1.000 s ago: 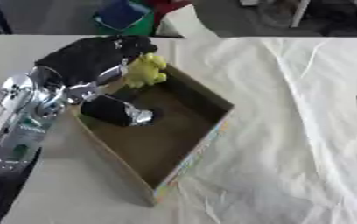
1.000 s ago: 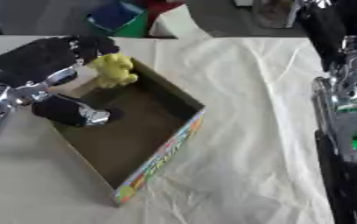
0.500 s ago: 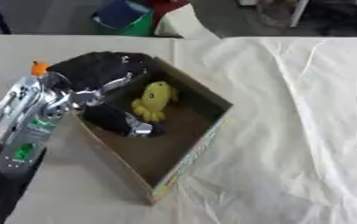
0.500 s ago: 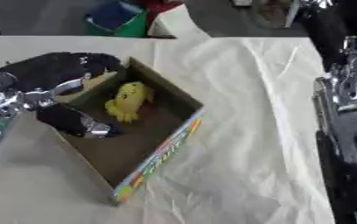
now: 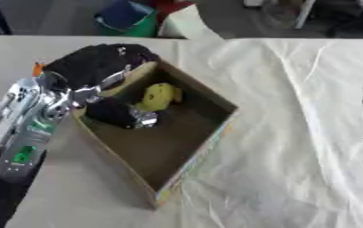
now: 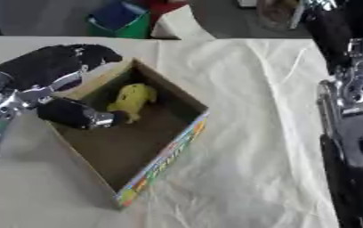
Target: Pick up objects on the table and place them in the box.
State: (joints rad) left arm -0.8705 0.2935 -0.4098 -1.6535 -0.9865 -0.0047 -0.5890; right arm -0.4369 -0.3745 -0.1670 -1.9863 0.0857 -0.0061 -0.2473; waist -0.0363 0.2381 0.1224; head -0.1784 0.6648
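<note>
An open cardboard box [image 5: 209,141] with a printed side stands askew on the cloth-covered table. A yellow soft toy [image 5: 159,95] lies inside it near the far corner, with nothing holding it. My left hand [image 5: 97,67] hovers over the box's far-left rim. Its black fingers are spread above the edge and its thumb [image 5: 121,114] reaches down into the box beside the toy. My right arm [image 6: 357,116] stands along the right edge of the right eye view. The dark shape at its top is too unclear to read as fingers.
A creased white cloth [image 5: 301,133] covers the table to the right of the box. A green and blue bin [image 5: 127,18] and a pale object sit beyond the far edge. My silver left forearm [image 5: 27,127] lies along the box's left side.
The yellow toy, held at the box's far corner a second ago, has dropped into the box. My left hand has let it go.
</note>
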